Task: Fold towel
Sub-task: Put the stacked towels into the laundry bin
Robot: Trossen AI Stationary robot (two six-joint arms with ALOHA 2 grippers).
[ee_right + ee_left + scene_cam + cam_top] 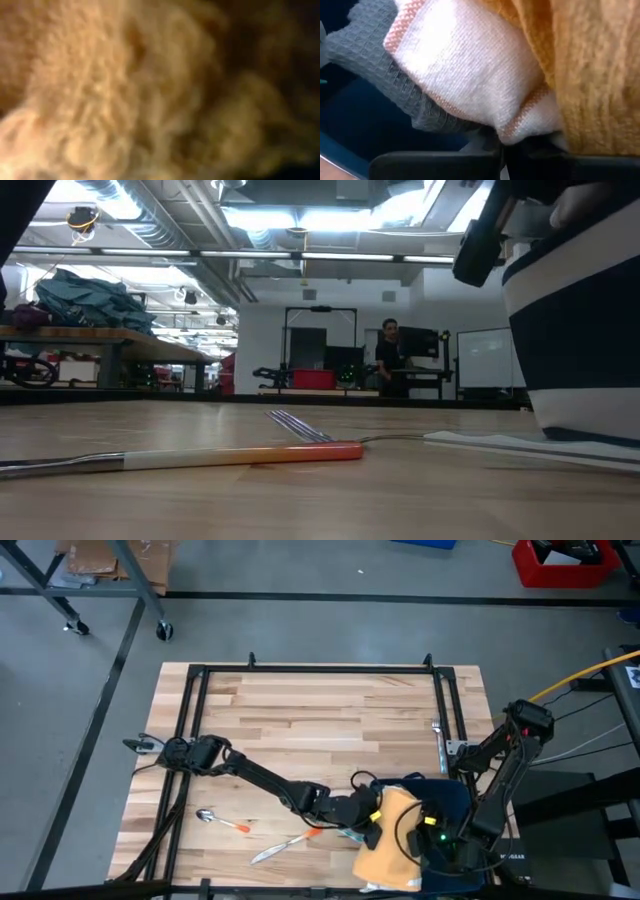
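Towel (388, 845) bunched at desk (320, 710) edge, left jaws pinched its fold, right jaws smothered by cloth, state unreadable.

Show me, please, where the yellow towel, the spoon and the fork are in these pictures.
yellow towel (388, 840), high view, on the middle of its cloth.
spoon (206, 816), high view, on its bowl.
fork (292, 424), low view, on its tines.

Orange-yellow towel (385, 840) held up bunched at table's near edge, right of centre, beside dark blue basket. White section with orange edging seen folded beside its yellow weave.
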